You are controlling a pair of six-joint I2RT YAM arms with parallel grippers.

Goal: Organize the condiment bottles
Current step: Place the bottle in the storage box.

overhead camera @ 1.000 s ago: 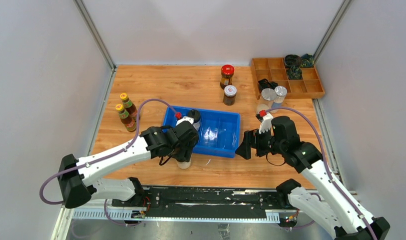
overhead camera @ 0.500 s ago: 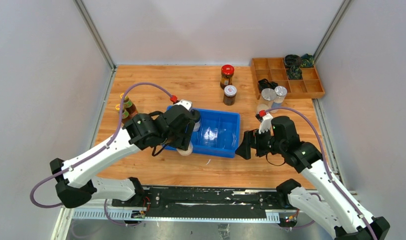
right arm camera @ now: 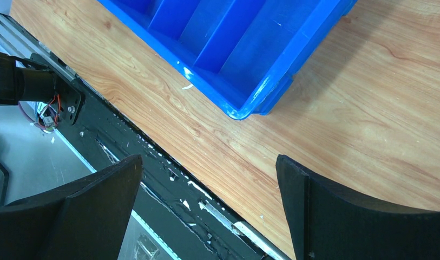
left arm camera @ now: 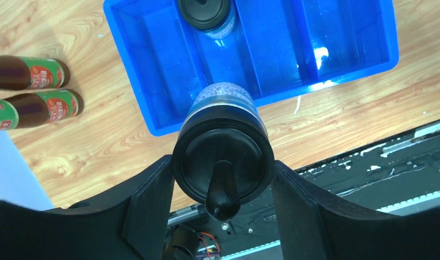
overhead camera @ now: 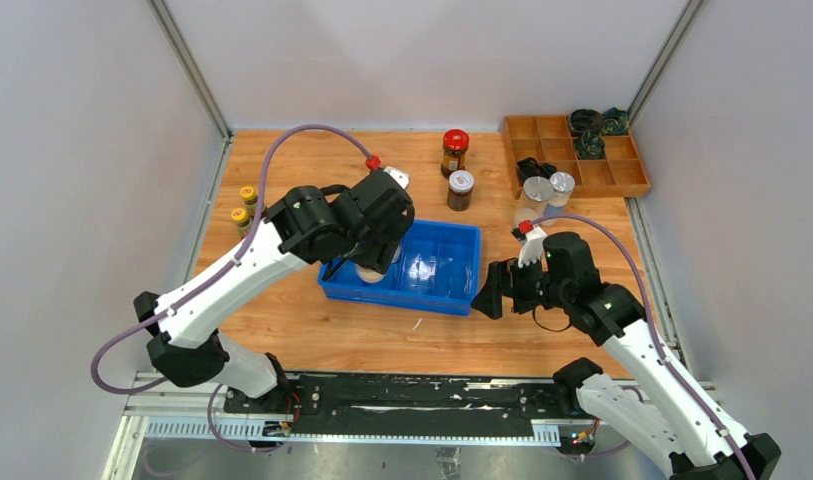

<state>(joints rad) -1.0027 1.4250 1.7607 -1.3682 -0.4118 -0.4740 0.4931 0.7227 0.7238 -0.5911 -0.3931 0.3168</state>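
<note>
My left gripper (left arm camera: 222, 165) is shut on a clear shaker by its black lid (left arm camera: 223, 157). It hangs over the near left corner of the blue bin (overhead camera: 470, 268), its pale base (overhead camera: 370, 273) showing under the wrist. A second black-lidded shaker (left arm camera: 207, 12) stands inside the bin's second compartment from the left. Two yellow-capped sauce bottles (overhead camera: 244, 205) stand left of the bin. A red-lidded jar (overhead camera: 454, 152) and a white-lidded dark jar (overhead camera: 460, 189) stand behind it. Two silver-lidded jars (overhead camera: 549, 188) sit by the wooden tray. My right gripper (overhead camera: 489, 293) is open and holds nothing, low beside the bin's near right corner.
The wooden compartment tray (overhead camera: 622, 178) with black and green coiled items lies at the back right. White walls and metal posts enclose the table on three sides. The black rail (right arm camera: 169, 184) runs along the table's near edge.
My left arm has lifted the shaker off the table in front of the bin and carried it back over the bin's left end. The right arm has stayed still.
</note>
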